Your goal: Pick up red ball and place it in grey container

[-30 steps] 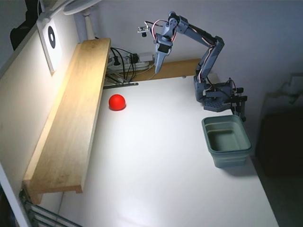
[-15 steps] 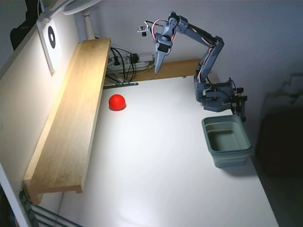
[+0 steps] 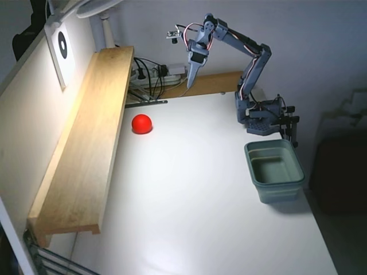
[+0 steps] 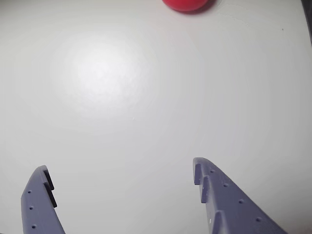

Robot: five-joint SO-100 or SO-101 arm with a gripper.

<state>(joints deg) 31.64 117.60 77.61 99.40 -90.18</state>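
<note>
The reach toward the ball is the step in hand, and nothing has been picked up yet. The tool point(image 3: 189, 83) hangs high above the far end of the white desk point(image 3: 195, 195), pointing down, and in the wrist view point(image 4: 122, 178) its two fingers stand wide apart with bare desk between them: released and empty.

The red ball point(image 3: 141, 123) sits on the desk just beside the long wooden shelf point(image 3: 86, 143), which runs along the desk's 9 o'clock side in the fixed view. From the tool the ball lies at about 8 o'clock, well apart from it. In the wrist view the ball point(image 4: 186, 4) is only a red arc cut by the 12 o'clock edge, so it is ahead of the fingers, not between them.

The grey container point(image 3: 274, 170) stands at the desk's 3 o'clock edge, just beside the arm's base point(image 3: 261, 117), open side up and empty, well apart from the ball.

By my reading, the next move calls for swinging toward the ball and lowering until the spread fingers straddle it, then closing; a smooth sphere may roll if nudged off-centre.

Count: one ball, one container, one arm, one shelf.
</note>
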